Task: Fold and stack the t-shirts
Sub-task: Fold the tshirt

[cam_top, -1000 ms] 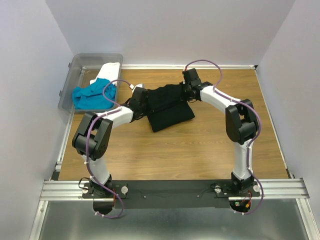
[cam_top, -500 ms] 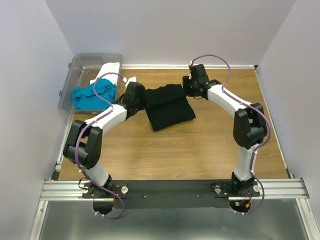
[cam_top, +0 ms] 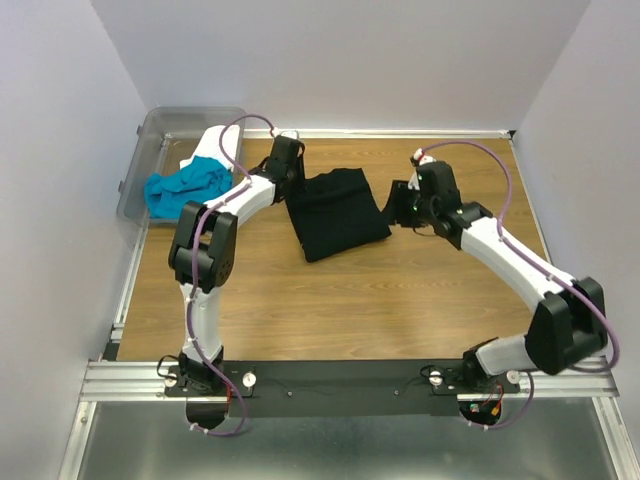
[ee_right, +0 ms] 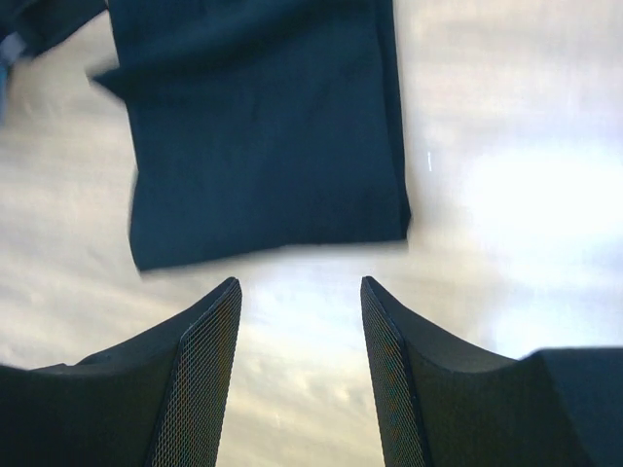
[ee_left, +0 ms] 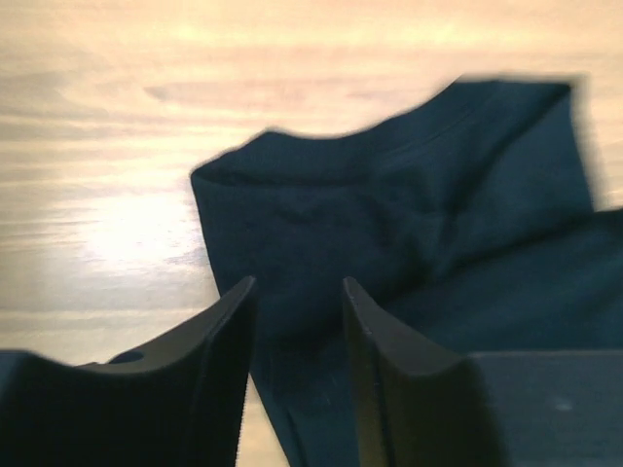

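We see the black t-shirt (cam_top: 335, 212) lying folded into a rough rectangle on the far middle of the table, slightly askew. In the left wrist view one of its corners is rumpled, with a fold rising from it. The turquoise-blue t-shirt (cam_top: 185, 190) is bunched at the left, inside the clear plastic bin (cam_top: 150, 140), and the white t-shirt (cam_top: 215, 143) lies crumpled just behind it, inside the same bin.

The left gripper (ee_left: 297, 292) hangs over the black shirt's left far corner. Its jaws are parted by a narrow gap and nothing is pinched; dark cloth shows through the gap. The right gripper (ee_right: 300, 292) is just beside the shirt's right edge, over bare wood, jaws spread wide and holding nothing.

The table (cam_top: 330, 300) has a warm wood-grain top with a bright glare patch in each wrist view. Plain pale walls (cam_top: 330, 60) close it in on the left, the far side and the right. An aluminium rail (cam_top: 340, 378) runs along the near edge and carries both arm bases.

We count three shirts, one bin, two arms, and a purple cable (cam_top: 470, 150) looping along each arm.
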`<move>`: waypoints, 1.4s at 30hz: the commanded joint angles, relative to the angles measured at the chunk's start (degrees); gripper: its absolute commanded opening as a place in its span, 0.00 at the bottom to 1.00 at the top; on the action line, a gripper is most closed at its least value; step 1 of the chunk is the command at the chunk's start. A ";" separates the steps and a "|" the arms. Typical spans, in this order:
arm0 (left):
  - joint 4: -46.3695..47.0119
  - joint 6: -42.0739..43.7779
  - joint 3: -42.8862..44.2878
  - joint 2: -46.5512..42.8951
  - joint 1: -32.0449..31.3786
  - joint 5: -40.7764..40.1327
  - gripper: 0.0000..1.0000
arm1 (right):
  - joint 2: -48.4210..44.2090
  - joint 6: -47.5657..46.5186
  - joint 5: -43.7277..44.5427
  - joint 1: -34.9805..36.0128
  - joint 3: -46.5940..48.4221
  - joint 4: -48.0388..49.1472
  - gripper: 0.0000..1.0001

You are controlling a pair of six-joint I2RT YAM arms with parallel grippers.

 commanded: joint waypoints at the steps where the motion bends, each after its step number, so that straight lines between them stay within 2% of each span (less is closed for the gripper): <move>1: -4.33 3.03 3.60 4.96 0.51 2.95 0.45 | -8.52 3.38 -2.50 -0.10 -6.91 -0.80 0.60; 2: -4.60 3.11 3.79 6.45 0.51 4.26 0.42 | -9.60 3.73 -2.68 -0.10 -8.22 -0.89 0.60; 6: -4.08 1.27 0.99 6.55 0.51 11.03 0.41 | -14.00 5.14 -3.30 -0.10 -12.62 -1.94 0.60; 12: 1.02 -5.40 -13.59 0.06 -0.01 18.24 0.41 | -16.81 6.02 -3.21 -0.10 -16.67 -2.29 0.60; 14: 4.87 -9.69 -22.79 -3.11 -1.50 20.79 0.41 | -16.47 5.85 -3.47 -0.10 -16.94 -2.29 0.60; 15: 4.89 -11.28 -22.84 -4.34 -1.51 22.11 0.41 | -16.03 5.85 -3.65 -0.10 -16.85 -2.29 0.60; 16: 8.03 -13.04 -27.80 -5.57 -3.68 23.25 0.41 | -15.68 5.76 -4.08 -0.10 -16.59 -2.29 0.60; 18: 11.38 -19.35 -32.31 -9.33 -7.03 26.15 0.41 | -14.62 5.67 -5.22 -0.02 -15.80 -2.38 0.60; 19: 15.40 -22.00 -35.99 -10.49 -11.14 26.86 0.41 | -13.49 5.76 -5.58 -0.02 -15.45 -2.55 0.60; 21: 20.07 -26.57 -39.17 -13.83 -16.34 28.35 0.42 | -12.51 5.93 -6.54 -0.02 -14.40 -2.91 0.60; 22: 25.41 -31.12 -41.63 -14.71 -18.71 28.71 0.43 | -11.90 5.93 -6.81 0.07 -14.13 -3.00 0.60; 23: 27.46 -32.99 -42.43 -16.37 -23.17 28.54 0.43 | -10.94 5.93 -7.25 0.07 -13.69 -3.17 0.60; 26: 32.31 -38.01 -44.28 -20.06 -27.60 27.22 0.45 | -8.56 5.50 -9.09 0.34 -11.93 -4.05 0.60; 33: 32.14 -37.24 -48.07 -30.35 -26.04 20.45 0.47 | -4.78 4.53 -7.69 2.62 -8.42 -5.98 0.62; 37: 31.78 -35.39 -49.38 -30.72 -22.79 21.76 0.47 | -3.11 1.99 -4.54 5.42 -7.88 -7.83 0.63; 42: 33.81 -33.19 -49.04 -28.61 -21.64 23.35 0.47 | 1.27 -0.92 -2.16 8.42 -7.10 -8.62 0.63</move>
